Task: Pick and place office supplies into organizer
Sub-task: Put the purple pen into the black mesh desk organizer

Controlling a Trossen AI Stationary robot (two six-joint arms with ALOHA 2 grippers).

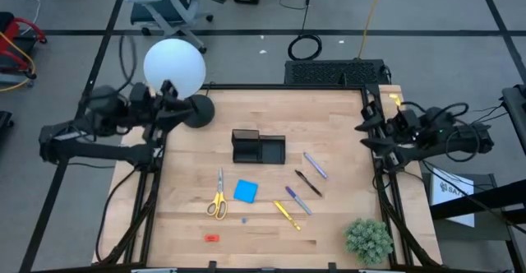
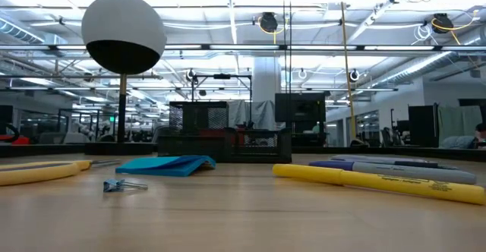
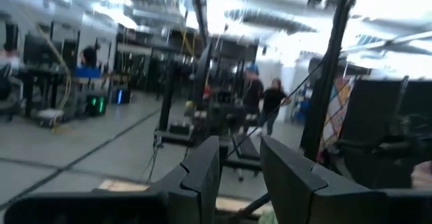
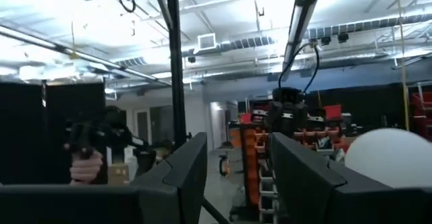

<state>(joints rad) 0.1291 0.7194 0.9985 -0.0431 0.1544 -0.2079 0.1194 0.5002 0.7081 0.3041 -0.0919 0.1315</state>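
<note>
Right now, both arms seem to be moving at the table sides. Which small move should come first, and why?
Probably swing the right gripper inward toward the pens, which lie nearest it. Its fingers stand apart with nothing between them, the supplies all lie loose in front of the organizer, and the left gripper is moving beside the lamp.

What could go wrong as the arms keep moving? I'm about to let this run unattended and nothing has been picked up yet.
1. The pens lie close together and angled; a grip on one may nudge its neighbours.
2. The lamp stands right by the left gripper, so a swing toward the organizer could clip it.
3. The red piece and small clip lie flat and tiny; fingers may slip off them.
</note>
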